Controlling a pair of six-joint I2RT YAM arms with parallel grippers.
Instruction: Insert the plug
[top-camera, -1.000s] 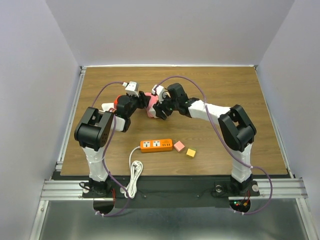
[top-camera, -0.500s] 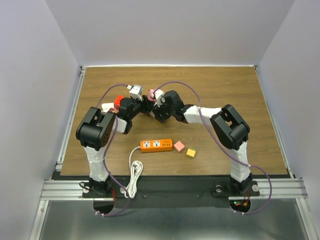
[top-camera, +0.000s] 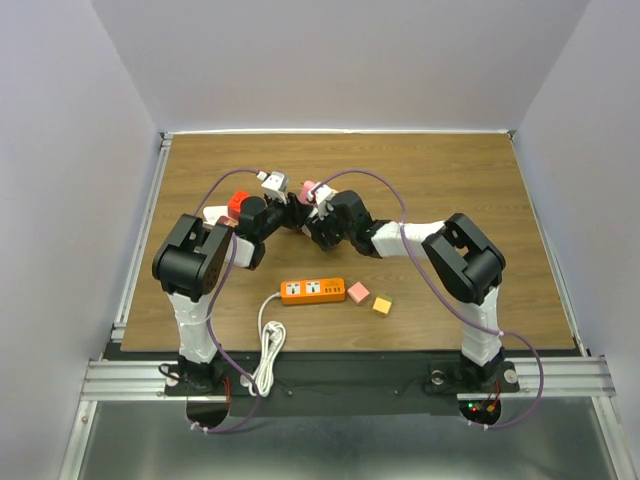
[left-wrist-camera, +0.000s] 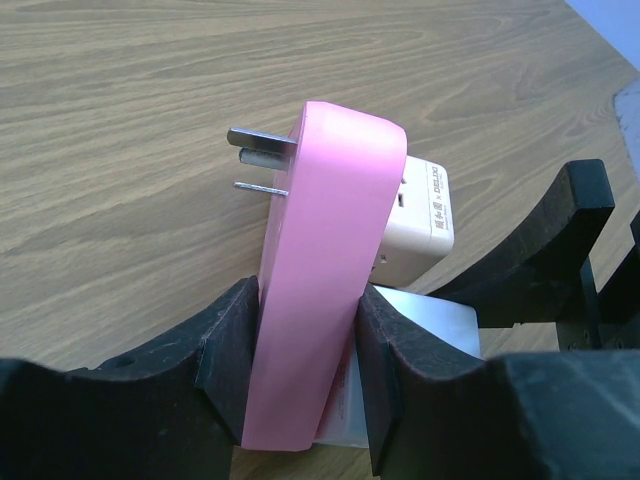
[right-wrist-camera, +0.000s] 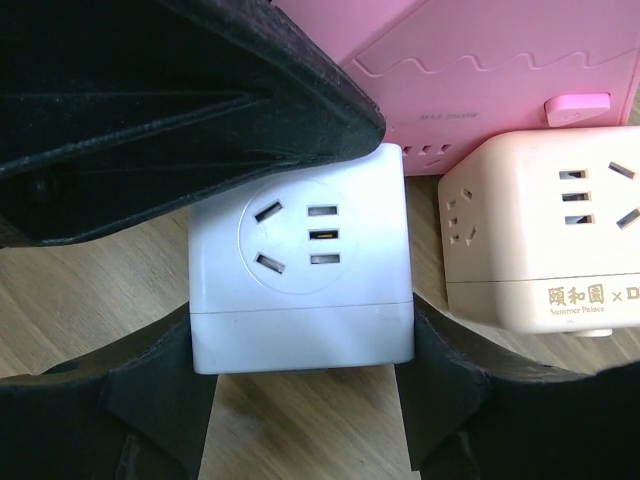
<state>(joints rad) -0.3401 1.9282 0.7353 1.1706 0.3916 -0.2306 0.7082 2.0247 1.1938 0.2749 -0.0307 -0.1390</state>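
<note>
A pink plug (left-wrist-camera: 330, 280) with metal prongs (left-wrist-camera: 262, 150) stands on edge, and my left gripper (left-wrist-camera: 305, 370) is shut on its flat sides. Right behind it are a white cube socket (right-wrist-camera: 300, 270) and a beige cube socket (right-wrist-camera: 545, 240). My right gripper (right-wrist-camera: 303, 370) is shut on the white cube's two sides. In the top view both grippers, left (top-camera: 290, 212) and right (top-camera: 308, 215), meet at mid-table with the pink plug (top-camera: 307, 187) between them. An orange power strip (top-camera: 313, 290) lies nearer the arms' bases.
A pink block (top-camera: 358, 292) and a yellow block (top-camera: 381, 306) lie just right of the power strip. Its white cord (top-camera: 268, 350) coils over the near edge. A red object (top-camera: 238, 200) sits by the left wrist.
The left jaws have narrowed onto the pink plug. Both wrists have drawn closer together and shifted slightly toward the near side, and the right forearm has swung left.
</note>
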